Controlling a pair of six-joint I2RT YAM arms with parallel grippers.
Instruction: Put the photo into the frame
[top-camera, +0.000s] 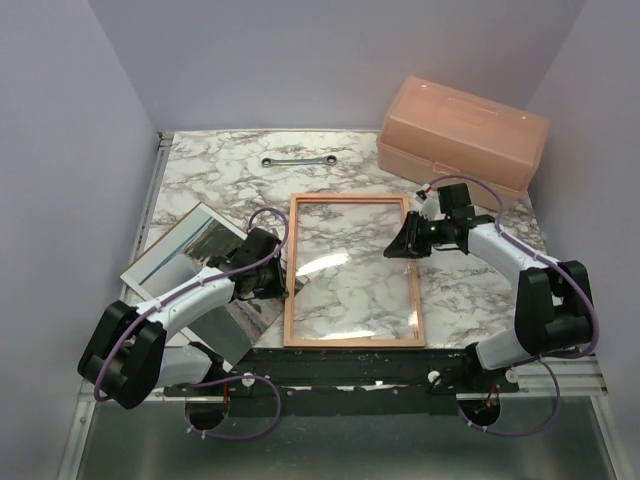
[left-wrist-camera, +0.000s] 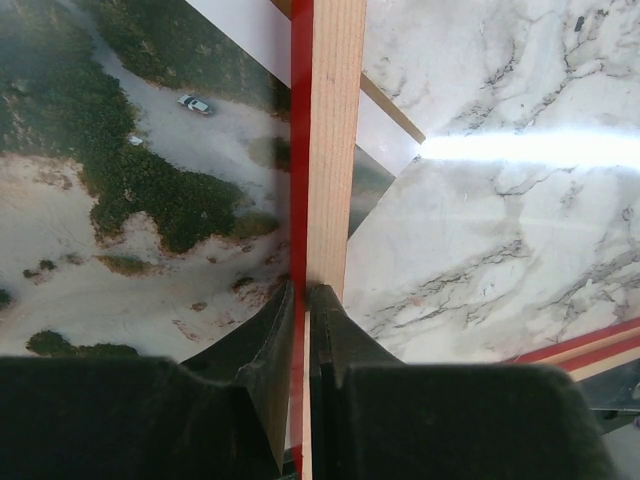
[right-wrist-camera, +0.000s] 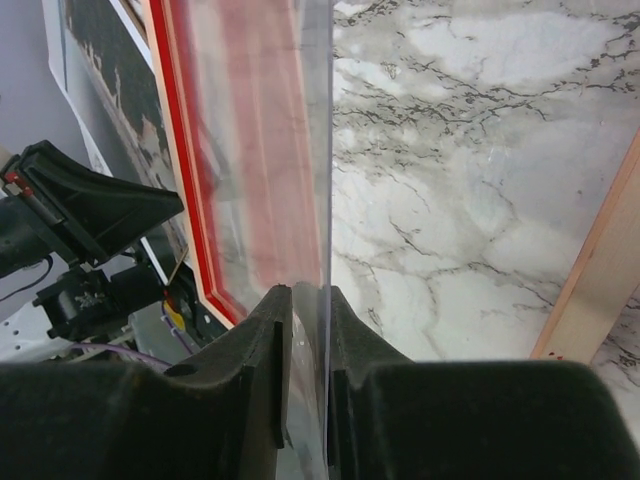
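Note:
The frame (top-camera: 350, 344) lies flat mid-table with its pale wood back up. A clear pane (top-camera: 350, 270) rests inside it, tilted and reflecting the marble. My left gripper (top-camera: 283, 272) is shut on the frame's left bar. In the left wrist view the jaws (left-wrist-camera: 303, 290) clamp the red and wood edge (left-wrist-camera: 330, 150). The photo (top-camera: 185, 250) lies left of the frame, partly under my left arm, and shows beside the bar (left-wrist-camera: 150, 180). My right gripper (top-camera: 392, 250) is at the frame's right side. Its jaws (right-wrist-camera: 310, 292) stand slightly apart around the pane's edge (right-wrist-camera: 260, 150), which touches only one finger.
A pink plastic box (top-camera: 462, 138) stands at the back right. A wrench (top-camera: 297, 160) lies at the back, beyond the frame. A metal rail (top-camera: 150, 200) runs along the table's left edge, and walls close in the sides and back.

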